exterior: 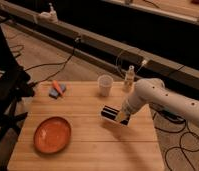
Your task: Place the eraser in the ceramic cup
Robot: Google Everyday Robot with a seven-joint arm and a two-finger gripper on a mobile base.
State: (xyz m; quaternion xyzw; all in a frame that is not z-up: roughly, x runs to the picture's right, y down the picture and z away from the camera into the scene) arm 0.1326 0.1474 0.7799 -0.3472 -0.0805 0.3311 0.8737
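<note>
The eraser [111, 114], a flat black block with a pale stripe, is held at its right end by my gripper [122, 117], lifted a little above the wooden table [93, 145]. The white arm [158, 97] reaches in from the right. The ceramic cup [105, 85], whitish and tapered, stands upright near the table's far edge, a short way beyond and slightly left of the eraser. The eraser is apart from the cup.
An orange plate [52, 134] lies at the front left. A small blue block with an orange piece [57, 89] lies at the far left. A slim white bottle [130, 77] stands right of the cup. Cables run over the floor behind.
</note>
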